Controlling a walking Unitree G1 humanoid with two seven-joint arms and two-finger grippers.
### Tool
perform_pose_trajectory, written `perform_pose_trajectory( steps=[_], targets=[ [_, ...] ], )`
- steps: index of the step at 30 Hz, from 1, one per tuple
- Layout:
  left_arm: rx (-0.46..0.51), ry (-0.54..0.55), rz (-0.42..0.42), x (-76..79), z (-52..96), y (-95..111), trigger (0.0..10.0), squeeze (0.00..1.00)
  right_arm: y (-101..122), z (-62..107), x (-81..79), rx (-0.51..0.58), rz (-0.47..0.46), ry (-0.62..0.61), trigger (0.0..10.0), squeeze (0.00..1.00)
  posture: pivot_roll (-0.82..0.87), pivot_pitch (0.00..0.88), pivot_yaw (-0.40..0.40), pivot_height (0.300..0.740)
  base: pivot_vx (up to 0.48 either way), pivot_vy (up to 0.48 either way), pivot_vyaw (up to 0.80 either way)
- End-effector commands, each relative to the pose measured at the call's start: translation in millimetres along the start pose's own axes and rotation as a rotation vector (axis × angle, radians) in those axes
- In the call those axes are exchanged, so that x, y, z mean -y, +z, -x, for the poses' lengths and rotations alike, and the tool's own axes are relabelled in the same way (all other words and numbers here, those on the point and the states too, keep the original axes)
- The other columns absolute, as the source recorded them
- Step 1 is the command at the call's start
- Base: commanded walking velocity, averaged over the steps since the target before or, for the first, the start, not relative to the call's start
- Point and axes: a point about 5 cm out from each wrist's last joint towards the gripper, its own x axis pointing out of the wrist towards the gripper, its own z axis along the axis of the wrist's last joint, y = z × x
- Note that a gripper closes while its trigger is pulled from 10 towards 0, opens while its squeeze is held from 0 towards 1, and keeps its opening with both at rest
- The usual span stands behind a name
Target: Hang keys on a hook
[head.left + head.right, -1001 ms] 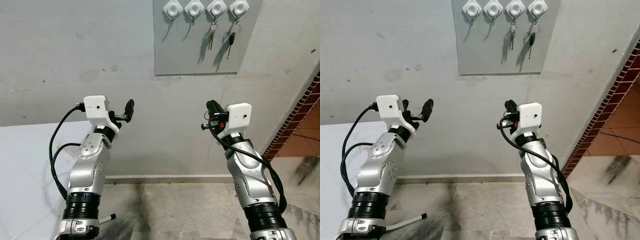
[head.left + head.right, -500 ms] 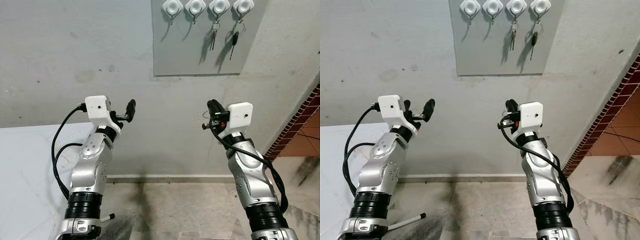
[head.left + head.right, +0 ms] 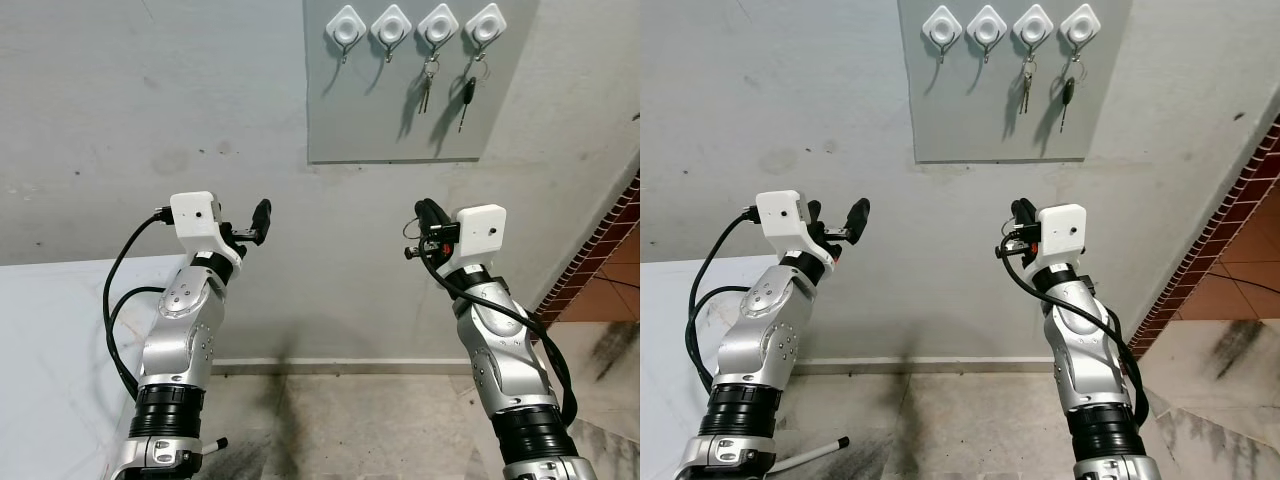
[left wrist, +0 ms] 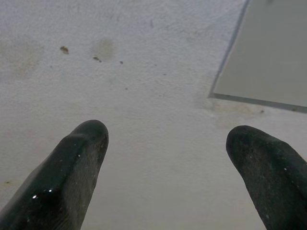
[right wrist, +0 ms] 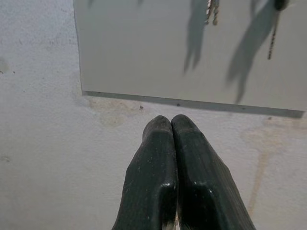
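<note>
Two tools raised below the hook board: left tool spread wide, right tool pressed shut.

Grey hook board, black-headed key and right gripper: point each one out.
Grey hook board (image 3: pixel 370 120), left eye view, bare lower panel.
Black-headed key (image 3: pixel 467 92), left eye view, black head.
Right gripper (image 5: pixel 171 125), right wrist view, fingertips of its shut jaws.

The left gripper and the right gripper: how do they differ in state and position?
The left gripper is open, fingers wide apart; the right gripper is shut, fingers pressed together. The left faces bare wall beside the grey panel; the right points at the panel's lower edge. Both are raised below the panel.
</note>
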Motion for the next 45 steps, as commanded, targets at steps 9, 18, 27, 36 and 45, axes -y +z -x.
perform_pose_trajectory(
  steps=[9, 18, 27, 36, 45],
  targets=[
    [0.001, 0.003, -0.007, -2.2, -0.9, 2, 10.0, 0.00, 4, -0.4, -0.9, 0.008, -0.003, 0.006, 10.0, 0.00, -0.02, 0.000, 0.035, 0.740, 0.351, 0.000, 0.00],
    [0.001, 0.004, -0.005, -2.2, -1.8, 2, 10.0, 0.00, 3, -0.8, -0.4, 0.007, -0.003, 0.006, 10.0, 0.00, -0.02, 0.000, 0.034, 0.740, 0.352, 0.000, 0.00],
    [0.001, 0.011, -0.011, -1.9, -2.1, 2, 10.0, 0.00, 4, -0.9, -0.5, 0.005, -0.001, 0.009, 10.0, 0.00, -0.02, 0.000, 0.033, 0.740, 0.328, 0.000, 0.00],
    [-0.005, 0.016, -0.019, 1.6, -3.3, 1, 10.0, 0.00, 4, -0.7, 0.2, 0.000, 0.002, 0.017, 10.0, 0.00, -0.02, 0.000, 0.027, 0.740, 0.000, 0.000, 0.00],
    [0.006, -0.070, -0.077, 17.1, -1.6, 0, 10.0, 0.00, 6, -3.8, -7.1, -0.002, -0.004, 0.085, 10.0, 0.00, -0.02, 0.000, 0.016, 0.740, 0.000, 0.000, 0.00]
  ],
)
